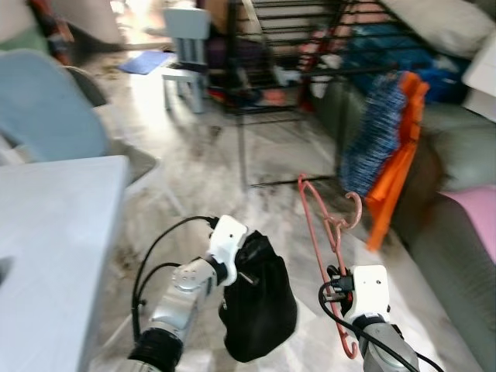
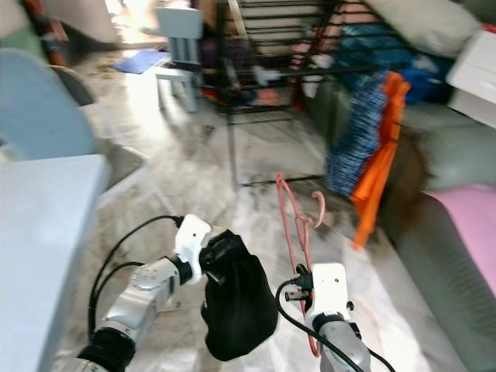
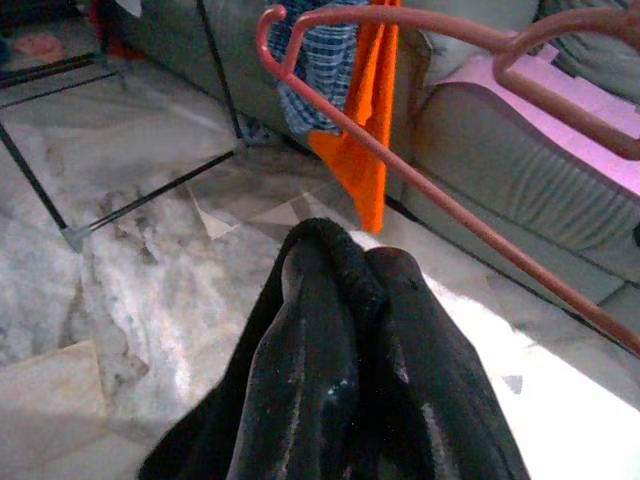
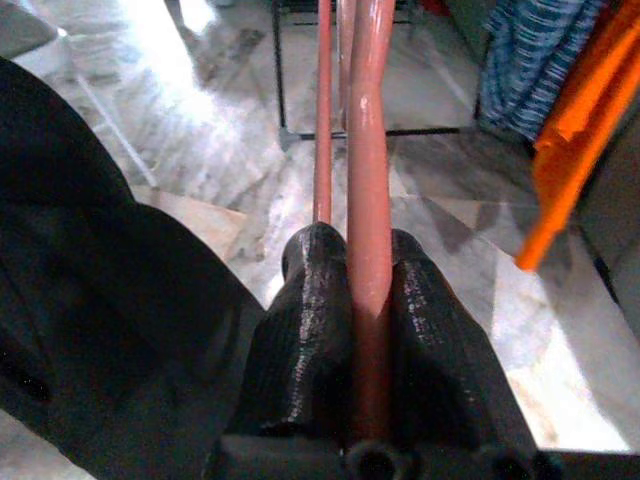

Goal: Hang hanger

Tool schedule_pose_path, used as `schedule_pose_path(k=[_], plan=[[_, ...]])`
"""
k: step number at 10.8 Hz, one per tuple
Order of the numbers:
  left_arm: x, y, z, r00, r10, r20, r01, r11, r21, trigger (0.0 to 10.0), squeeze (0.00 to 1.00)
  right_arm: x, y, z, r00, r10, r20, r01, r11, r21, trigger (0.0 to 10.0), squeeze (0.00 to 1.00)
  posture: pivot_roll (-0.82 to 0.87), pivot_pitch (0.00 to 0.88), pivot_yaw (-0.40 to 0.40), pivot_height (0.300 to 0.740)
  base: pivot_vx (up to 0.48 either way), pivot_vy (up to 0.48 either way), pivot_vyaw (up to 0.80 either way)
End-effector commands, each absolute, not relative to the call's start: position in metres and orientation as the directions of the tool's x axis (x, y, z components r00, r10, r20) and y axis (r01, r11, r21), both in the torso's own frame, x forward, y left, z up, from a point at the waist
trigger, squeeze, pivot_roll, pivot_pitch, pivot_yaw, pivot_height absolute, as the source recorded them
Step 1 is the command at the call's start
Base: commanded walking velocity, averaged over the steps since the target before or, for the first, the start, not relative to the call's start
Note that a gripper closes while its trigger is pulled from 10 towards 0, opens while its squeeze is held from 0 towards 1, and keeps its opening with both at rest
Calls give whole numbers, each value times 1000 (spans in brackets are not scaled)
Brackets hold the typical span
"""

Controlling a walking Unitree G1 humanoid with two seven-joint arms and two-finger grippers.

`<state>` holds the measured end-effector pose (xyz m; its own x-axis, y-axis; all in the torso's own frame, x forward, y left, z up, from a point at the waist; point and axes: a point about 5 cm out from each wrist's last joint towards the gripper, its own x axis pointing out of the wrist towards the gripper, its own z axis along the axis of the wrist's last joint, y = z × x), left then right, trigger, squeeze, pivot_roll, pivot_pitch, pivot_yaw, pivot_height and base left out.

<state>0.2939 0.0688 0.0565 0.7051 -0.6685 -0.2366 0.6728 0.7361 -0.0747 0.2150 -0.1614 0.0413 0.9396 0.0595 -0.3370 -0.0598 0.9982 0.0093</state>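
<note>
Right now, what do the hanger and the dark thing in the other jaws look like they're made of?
The pink hanger, in the right gripper, looks like smooth, slightly glossy plastic or coated wire: thin rods with highlights. The black garment, in the left gripper, looks like soft, matte fabric, drooping in folds.

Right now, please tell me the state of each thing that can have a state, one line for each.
Pink hanger: bare, held upright in the right claw, not yet hung.
Right claw: shut on the pink hanger.
Black cloth: bunched, hanging from the left claw.
Left claw: shut on the black cloth.
Orange garment: hanging on the black rack.
Blue checked garment: hanging beside the orange one.
</note>
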Motion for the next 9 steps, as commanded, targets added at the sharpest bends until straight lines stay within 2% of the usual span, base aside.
schedule_pose_path(k=[1,5,7,9], plan=[[296,67,64,701,-682,-209,686,724,-64,10000,0,215,-163,44,942,53,-333,-54,999,6,10000,0,31,0,-23,740,0,0,-513],[293,64,62,686,-696,-213,698,712,-78,10000,0,213,-161,42,935,65,-350,-66,998,7,10000,0,24,0,-27,740,0,0,-680],[294,62,62,683,-699,-212,701,709,-77,10000,0,213,-163,42,934,61,-352,-65,998,2,10000,0,19,0,-31,740,0,0,0],[294,60,62,681,-702,-209,704,706,-76,10000,0,213,-163,42,932,68,-356,-73,997,0,10000,0,19,0,-36,740,0,-120,-519]])
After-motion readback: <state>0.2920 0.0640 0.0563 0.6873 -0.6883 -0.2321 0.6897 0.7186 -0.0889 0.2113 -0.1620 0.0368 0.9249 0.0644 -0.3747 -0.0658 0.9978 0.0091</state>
